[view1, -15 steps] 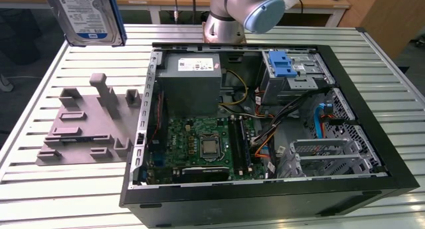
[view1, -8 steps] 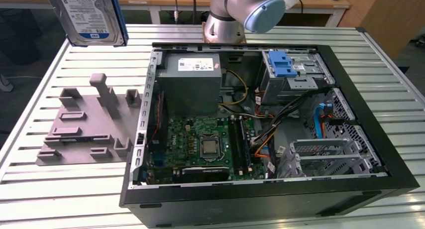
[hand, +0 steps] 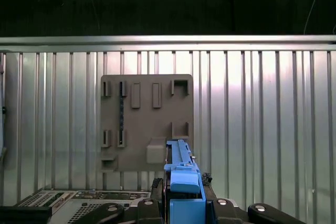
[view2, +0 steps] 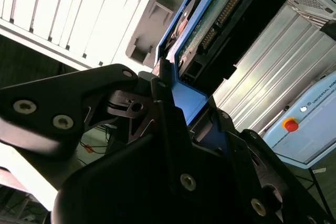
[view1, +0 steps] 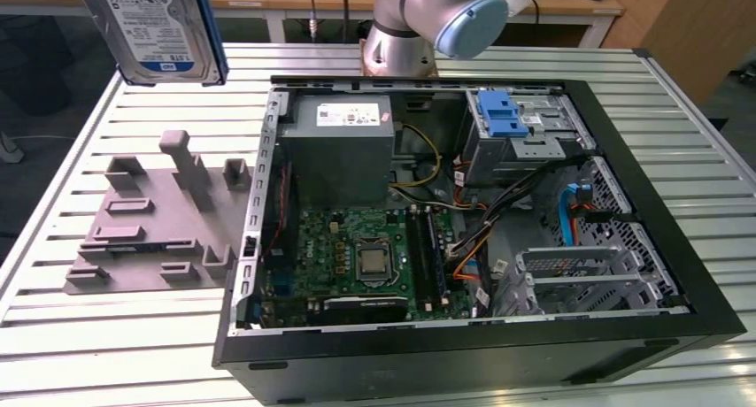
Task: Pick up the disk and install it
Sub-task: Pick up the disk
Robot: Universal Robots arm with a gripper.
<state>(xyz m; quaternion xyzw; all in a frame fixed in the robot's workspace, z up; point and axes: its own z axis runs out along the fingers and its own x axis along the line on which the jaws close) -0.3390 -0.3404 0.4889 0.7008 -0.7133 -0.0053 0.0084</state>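
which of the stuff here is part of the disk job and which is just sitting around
Job: disk, lifted in the shut gripper; open computer case; drive cage with blue latch.
Lying about: grey holder on the table; box with a red button.

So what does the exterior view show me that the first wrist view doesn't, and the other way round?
The exterior view gives the insides of the open computer case: motherboard, grey power supply, blue latch, plus the labelled face of the disk, raised above the table. The first wrist view gives the disk edge-on in its blue carrier, clamped in the gripper, with dark space beyond the table's edge. Both share the slatted metal table, the grey fixture plate and the disk.
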